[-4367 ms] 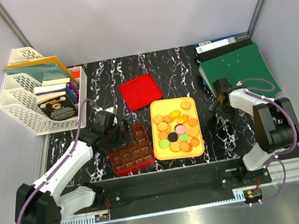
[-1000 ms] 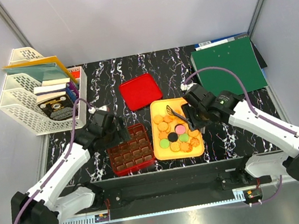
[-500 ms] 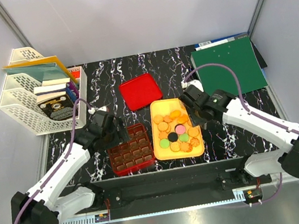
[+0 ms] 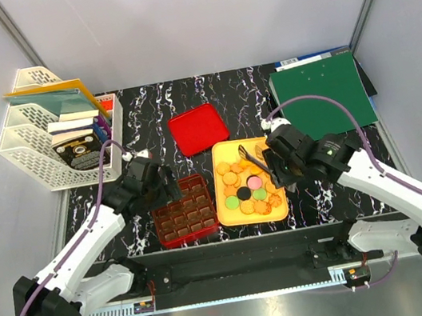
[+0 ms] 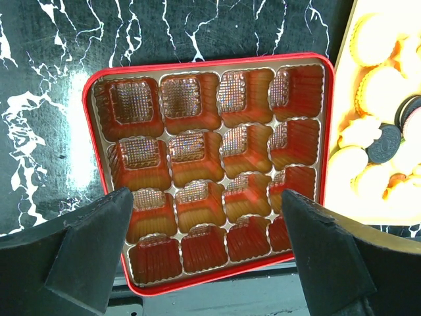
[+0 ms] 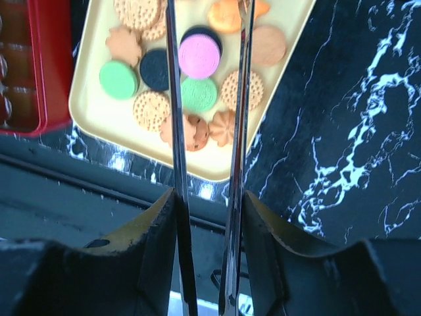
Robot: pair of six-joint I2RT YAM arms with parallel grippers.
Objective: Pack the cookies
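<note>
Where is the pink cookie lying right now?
In the top view, the pink cookie lies near the middle of the yellow tray, with a black cookie and a green cookie on its near side.

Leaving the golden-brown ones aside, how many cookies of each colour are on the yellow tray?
Green cookies: 2
Pink cookie: 1
Black cookies: 2, one of them mostly hidden under the pink one, only its edge showing
Total: 5
</note>
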